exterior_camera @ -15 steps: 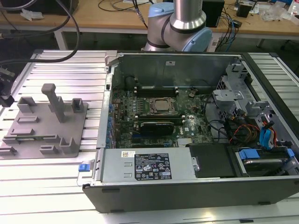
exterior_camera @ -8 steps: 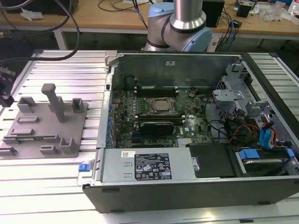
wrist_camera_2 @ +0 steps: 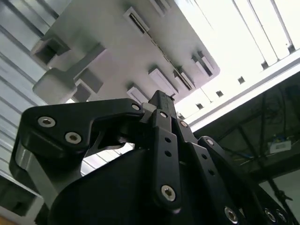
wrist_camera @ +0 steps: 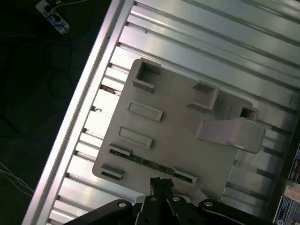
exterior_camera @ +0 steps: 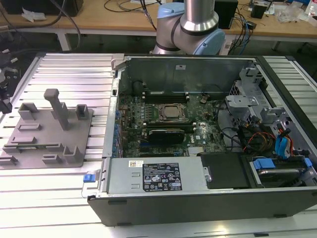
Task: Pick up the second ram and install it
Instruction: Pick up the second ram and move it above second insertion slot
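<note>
The fingers (wrist_camera: 155,185) are seen pressed together with nothing held, near the second ram (wrist_camera: 151,164), which lies slotted at the edge of the grey fixture (wrist_camera: 187,136) on the surface (wrist_camera: 211,42).

Arm (exterior_camera: 198,25) runs off the exterior view's top edge, its far end cut away. The holder (exterior_camera: 49,129) slots there are too small to tell what they carry. In the first wrist view the ram (wrist_camera: 152,164) shows just a thin green edge, the rest sunk in the holder (wrist_camera: 178,126). The gripper (wrist_camera: 160,183) is cropped by the picture's edge. In the second wrist view the gripper (wrist_camera_2: 161,99) hides part of the holder (wrist_camera_2: 117,42). The case (exterior_camera: 208,208) is clipped at the exterior view's right.
</note>
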Robot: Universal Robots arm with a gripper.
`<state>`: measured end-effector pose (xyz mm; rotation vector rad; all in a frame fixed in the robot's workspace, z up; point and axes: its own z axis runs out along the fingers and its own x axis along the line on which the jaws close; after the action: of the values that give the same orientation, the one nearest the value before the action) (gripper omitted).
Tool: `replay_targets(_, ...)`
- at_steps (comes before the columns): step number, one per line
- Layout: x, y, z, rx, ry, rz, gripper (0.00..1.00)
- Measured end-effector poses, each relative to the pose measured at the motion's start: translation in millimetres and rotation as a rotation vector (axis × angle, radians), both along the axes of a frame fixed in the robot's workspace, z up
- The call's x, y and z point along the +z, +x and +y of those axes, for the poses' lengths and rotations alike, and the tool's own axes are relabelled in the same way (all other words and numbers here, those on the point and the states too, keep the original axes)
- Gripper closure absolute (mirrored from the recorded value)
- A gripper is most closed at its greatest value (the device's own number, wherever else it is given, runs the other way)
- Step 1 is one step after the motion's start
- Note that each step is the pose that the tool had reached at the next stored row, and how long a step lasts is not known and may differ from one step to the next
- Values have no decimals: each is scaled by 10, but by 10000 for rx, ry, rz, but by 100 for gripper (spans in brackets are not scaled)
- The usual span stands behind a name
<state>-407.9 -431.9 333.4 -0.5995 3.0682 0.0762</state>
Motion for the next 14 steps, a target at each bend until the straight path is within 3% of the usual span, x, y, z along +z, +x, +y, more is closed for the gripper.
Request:
replay_targets(7, 0, 0, 0, 2076, 0, 0, 92)
replay_targets(10, 0, 0, 0, 3418, 0, 0, 92)
replay_targets(14, 0, 0, 0, 4725, 0, 0, 92)
